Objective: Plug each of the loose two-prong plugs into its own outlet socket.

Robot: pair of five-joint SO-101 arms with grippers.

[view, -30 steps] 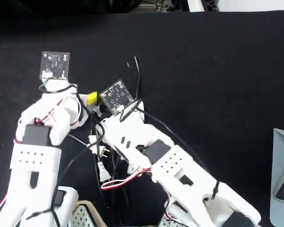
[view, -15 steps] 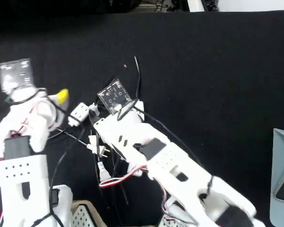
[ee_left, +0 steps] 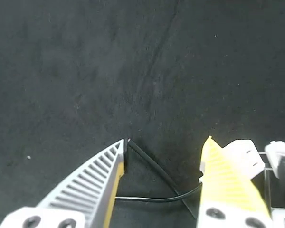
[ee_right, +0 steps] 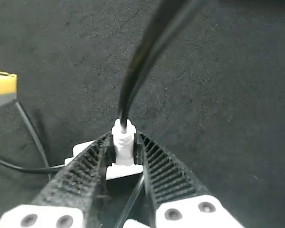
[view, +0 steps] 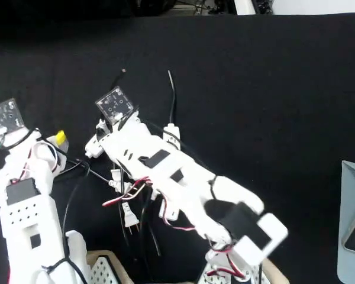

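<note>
My right gripper (ee_right: 124, 140) is shut on a white two-prong plug (ee_right: 123, 145) whose black cable runs up and away. The plug sits over a white outlet socket block (ee_right: 119, 171). In the high view the right gripper (view: 98, 144) reaches across to the table's left with the socket block (view: 93, 148) at its tip. My left gripper (ee_left: 164, 152) stands open just left of it, a black cable (ee_left: 152, 166) lying between its fingers and its yellow fingertip (view: 60, 138) near the block. Two loose white plugs (view: 120, 187) (view: 129, 218) lie nearer the arm bases, another socket block beside the right arm.
Black cables (view: 173, 94) and red-white arm wires (view: 124, 195) tangle between the two arms. A grey tray (view: 354, 225) sits at the right edge. The black cloth (view: 272, 100) covers the table; its right and far parts are open.
The left arm swung left, away from the centre. The right arm stretched forward and left, carrying its gripper and plug to the socket block.
</note>
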